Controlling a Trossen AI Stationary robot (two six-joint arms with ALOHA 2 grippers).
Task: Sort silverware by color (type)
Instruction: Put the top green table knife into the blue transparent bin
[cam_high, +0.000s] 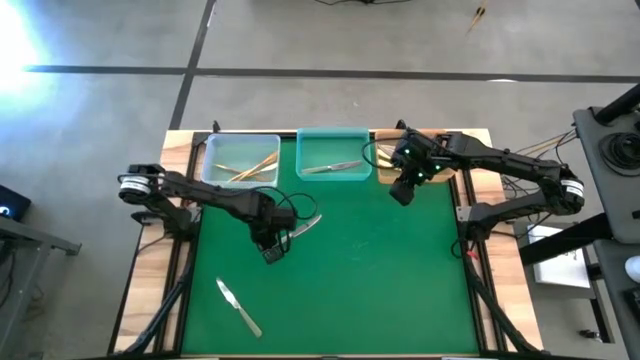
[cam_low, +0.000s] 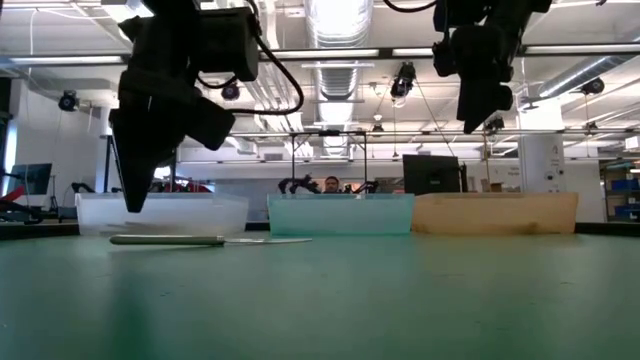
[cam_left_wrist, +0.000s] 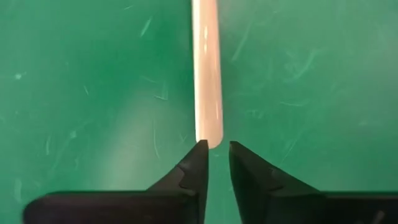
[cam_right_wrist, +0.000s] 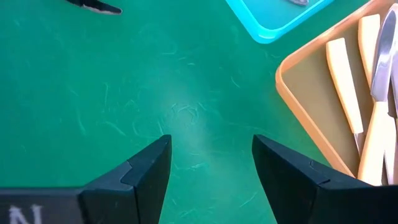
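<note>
Two knives lay loose on the green surface (cam_high: 400, 270). The nearer knife (cam_high: 238, 307) pointed diagonally, blade toward the far left. The second knife (cam_high: 306, 225) lay farther in, its cream handle end just ahead of the left claw (cam_left_wrist: 214, 163), whose fingers stood slightly apart and gripped nothing. The right claw (cam_right_wrist: 211, 165) hung half open and empty near the amber bin (cam_right_wrist: 298, 93), which held cream-handled knives (cam_right_wrist: 345, 84). Beyond, the teal bin (cam_high: 334, 135) held a silver knife (cam_high: 332, 168) lying crosswise, and the clear bin (cam_high: 240, 143) held gold pieces (cam_high: 248, 167). A letter "N" was readable on the right claw.
</note>
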